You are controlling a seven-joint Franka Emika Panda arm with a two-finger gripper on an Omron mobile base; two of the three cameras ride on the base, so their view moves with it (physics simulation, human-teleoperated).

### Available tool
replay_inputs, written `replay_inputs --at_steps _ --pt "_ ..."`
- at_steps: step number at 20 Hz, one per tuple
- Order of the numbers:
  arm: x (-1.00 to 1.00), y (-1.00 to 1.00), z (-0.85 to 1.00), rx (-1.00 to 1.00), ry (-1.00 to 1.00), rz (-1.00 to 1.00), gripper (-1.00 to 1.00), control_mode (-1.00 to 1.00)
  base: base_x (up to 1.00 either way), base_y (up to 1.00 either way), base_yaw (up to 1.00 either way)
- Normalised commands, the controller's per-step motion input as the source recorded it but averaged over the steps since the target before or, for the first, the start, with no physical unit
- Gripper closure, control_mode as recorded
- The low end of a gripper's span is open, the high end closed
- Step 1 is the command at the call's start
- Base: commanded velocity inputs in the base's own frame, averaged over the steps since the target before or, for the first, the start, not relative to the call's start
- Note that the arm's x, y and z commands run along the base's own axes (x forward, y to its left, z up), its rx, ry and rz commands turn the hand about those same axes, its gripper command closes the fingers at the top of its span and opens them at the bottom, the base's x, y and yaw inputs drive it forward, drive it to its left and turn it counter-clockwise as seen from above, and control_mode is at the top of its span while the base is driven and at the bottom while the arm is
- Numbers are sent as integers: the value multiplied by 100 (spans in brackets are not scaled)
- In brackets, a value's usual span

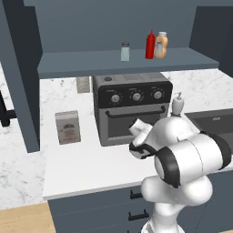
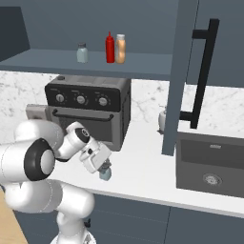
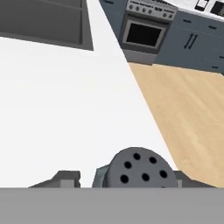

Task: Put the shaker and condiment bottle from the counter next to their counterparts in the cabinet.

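Shaker, squat pale teal with grey cap [image 2: 105, 173], sits low centre-left of the right base view on the white marble counter [image 2: 143, 176], under the gripper [image 2: 102, 167]. Hand view: its perforated cap [image 3: 139, 169] lies bottom centre between the dark fingertips [image 3: 65, 178]; whether they grip it cannot be told.

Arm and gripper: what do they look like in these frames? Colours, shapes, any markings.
The arm is glossy white, built of rounded, bulbous links with dark, near-black bands at the joints. No cables or markings are visible. The gripper sits on a white, boxy hand with a dark collar at the wrist; the fingers are small, dark grey and blocky in the hand view.
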Motion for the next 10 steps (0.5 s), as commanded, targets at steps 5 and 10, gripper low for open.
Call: replay_inputs --at_steps 5,10 --pt "7 0 25 -5 0 0 100 -100 0 0 0" --pt "0 0 96 -15 -5 0 100 -100 0 0 0"
